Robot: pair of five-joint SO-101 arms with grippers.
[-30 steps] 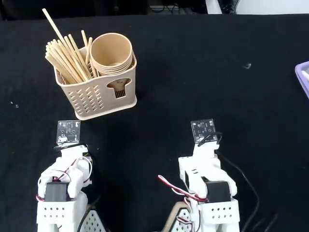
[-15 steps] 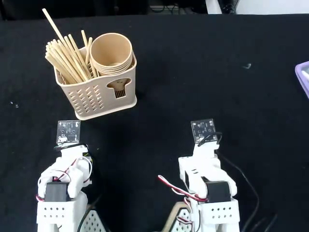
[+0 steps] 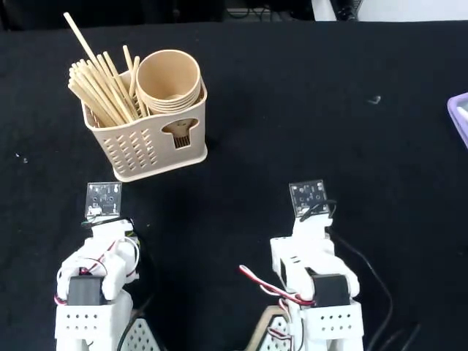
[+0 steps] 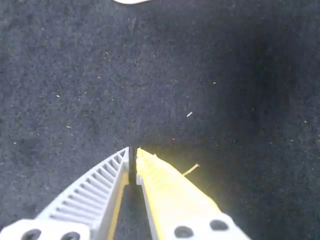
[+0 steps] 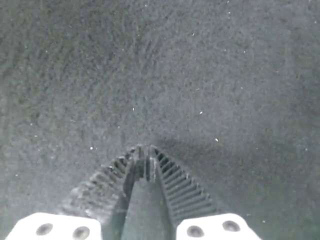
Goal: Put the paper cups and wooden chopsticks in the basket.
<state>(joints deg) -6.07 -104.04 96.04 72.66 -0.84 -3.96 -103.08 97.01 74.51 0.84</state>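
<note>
A beige slotted basket (image 3: 157,150) stands at the back left of the black table. Stacked paper cups (image 3: 169,79) sit in its right half and several wooden chopsticks (image 3: 99,80) lean in its left half. Both arms are folded back at the near edge. My left gripper (image 4: 133,151) is shut, with nothing between its fingers, over bare black cloth; in the high view the left arm (image 3: 99,252) sits in front of the basket. My right gripper (image 5: 145,150) is also shut and holds nothing; the right arm (image 3: 311,248) is near the table's middle front.
A purple tray's corner (image 3: 459,117) pokes in at the right edge. A small speck (image 3: 374,100) lies on the cloth at the back right. The basket's pale base edge (image 4: 131,1) shows in the left wrist view. Black cloth (image 3: 307,110) stretches between the arms and the basket.
</note>
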